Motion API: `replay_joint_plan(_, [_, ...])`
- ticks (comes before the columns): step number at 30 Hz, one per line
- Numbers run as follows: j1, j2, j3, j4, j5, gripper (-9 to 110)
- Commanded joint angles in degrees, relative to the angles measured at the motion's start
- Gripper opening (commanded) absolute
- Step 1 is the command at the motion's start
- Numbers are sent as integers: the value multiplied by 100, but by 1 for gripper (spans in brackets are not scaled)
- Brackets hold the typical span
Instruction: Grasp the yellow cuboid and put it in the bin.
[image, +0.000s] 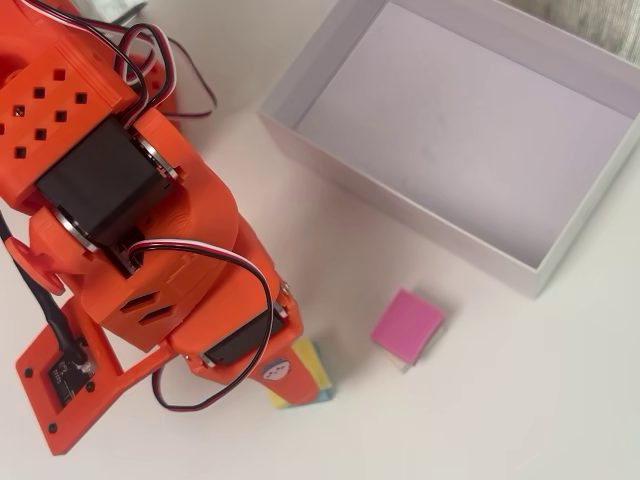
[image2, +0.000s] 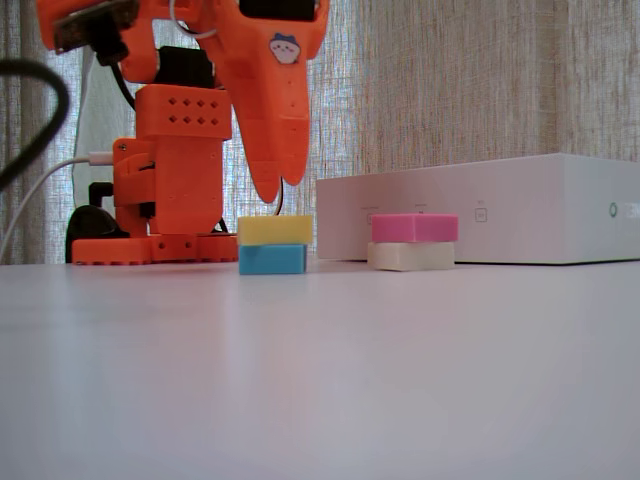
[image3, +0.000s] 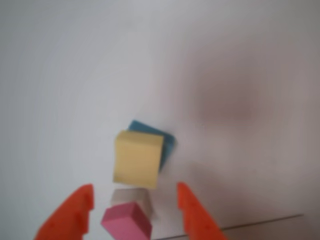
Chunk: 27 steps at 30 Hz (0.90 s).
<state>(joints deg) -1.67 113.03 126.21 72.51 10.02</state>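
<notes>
The yellow cuboid (image2: 275, 230) lies flat on top of a light-blue block (image2: 272, 259) on the white table. In the overhead view only a strip of the yellow cuboid (image: 311, 366) shows beside the orange arm. In the wrist view the yellow cuboid (image3: 137, 158) sits just ahead of my open, empty gripper (image3: 134, 186). In the fixed view the gripper (image2: 268, 190) hangs a little above the yellow cuboid without touching it. The bin (image: 400, 205) is an empty white box at the upper right; its side wall (image2: 520, 210) shows in the fixed view.
A pink block (image: 407, 325) lies on a white block (image2: 410, 256) between the yellow stack and the bin. It also shows between my fingers in the wrist view (image3: 127, 222). The arm's orange base (image2: 160, 190) stands behind the stack.
</notes>
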Motion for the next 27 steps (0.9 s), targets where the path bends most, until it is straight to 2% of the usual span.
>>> replay_joint_plan(1, [-18, 70, -53, -70, -18, 20])
replay_joint_plan(27, [185, -352, -79, -475, 88, 19])
